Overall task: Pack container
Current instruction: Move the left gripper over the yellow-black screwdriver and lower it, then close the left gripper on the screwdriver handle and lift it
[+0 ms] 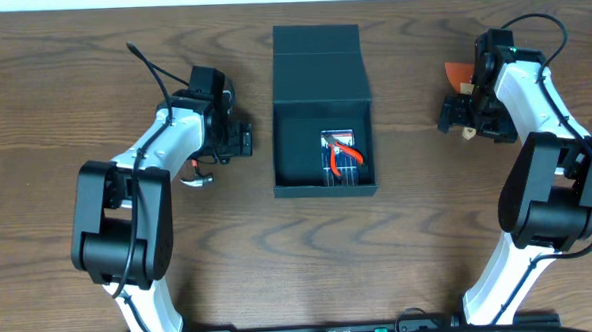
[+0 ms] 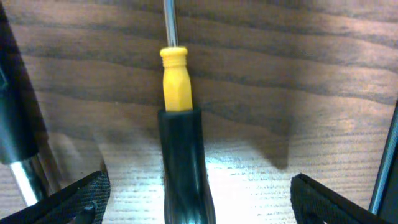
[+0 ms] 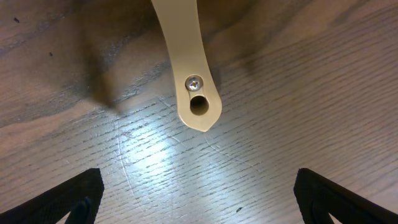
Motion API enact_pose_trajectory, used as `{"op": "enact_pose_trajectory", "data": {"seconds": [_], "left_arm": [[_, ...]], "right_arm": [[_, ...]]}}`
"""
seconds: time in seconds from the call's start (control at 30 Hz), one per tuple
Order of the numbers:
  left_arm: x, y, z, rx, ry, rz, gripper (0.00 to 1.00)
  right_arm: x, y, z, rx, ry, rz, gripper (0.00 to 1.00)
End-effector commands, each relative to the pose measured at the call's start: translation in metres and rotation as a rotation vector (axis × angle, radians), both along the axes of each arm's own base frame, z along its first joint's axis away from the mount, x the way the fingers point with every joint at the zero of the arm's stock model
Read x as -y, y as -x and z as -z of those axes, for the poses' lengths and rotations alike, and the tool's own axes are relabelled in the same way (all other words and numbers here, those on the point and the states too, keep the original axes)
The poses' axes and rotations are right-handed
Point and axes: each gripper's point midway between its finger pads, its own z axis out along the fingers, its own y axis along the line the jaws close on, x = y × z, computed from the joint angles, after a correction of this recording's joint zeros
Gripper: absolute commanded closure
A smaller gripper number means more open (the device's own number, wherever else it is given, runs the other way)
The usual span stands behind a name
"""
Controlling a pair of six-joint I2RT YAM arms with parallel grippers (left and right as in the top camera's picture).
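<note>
The container (image 1: 326, 190), a dark box, sits mid-table with its flap lid (image 1: 317, 55) folded open at the back. Red-handled pliers (image 1: 343, 155) lie inside it. Left of it, my left gripper (image 1: 237, 141) is low over the table. In the left wrist view a screwdriver with a black and yellow handle (image 2: 181, 149) lies between the open gripper's (image 2: 199, 211) fingers (image 2: 81, 199), touching neither. My right gripper (image 1: 462, 117) is open to the right of the box. In the right wrist view a beige tool handle (image 3: 189, 74) with a screw and hole ends just ahead of the gripper (image 3: 199, 202).
An orange piece (image 1: 459, 76) lies on the table beside the right wrist. A small metal part (image 1: 197, 176) shows beside the left arm. Wooden tabletop surrounds the box on all sides.
</note>
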Motion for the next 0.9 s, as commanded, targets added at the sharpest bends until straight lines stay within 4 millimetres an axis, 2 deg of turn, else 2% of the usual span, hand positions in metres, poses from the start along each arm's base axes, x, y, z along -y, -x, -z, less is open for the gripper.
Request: {"op": "enact_pose_trajectory", "data": {"seconds": [0.0,0.37,0.57,0.73,0.87], "left_arm": [[-0.003,0.010,0.026,-0.072,-0.014,-0.007,0.08],[-0.011,0.019,0.031,-0.110,-0.061,0.013,0.08],[-0.022,0.026,0.033,-0.136,-0.124,0.026,0.08],[-0.021,0.030,0.033,-0.150,-0.128,0.034,0.08],[-0.015,0.032,0.033,-0.149,-0.131,0.065,0.17]], "right_arm": [[0.002,-0.001,-0.003,0.006,0.012,-0.007,0.01],[0.002,-0.001,-0.003,0.006,0.012,-0.007,0.01],[0.002,-0.001,-0.003,0.006,0.012,-0.007,0.01],[0.002,-0.001,-0.003,0.006,0.012,-0.007,0.01],[0.002,-0.001,-0.003,0.006,0.012,-0.007,0.01]]}}
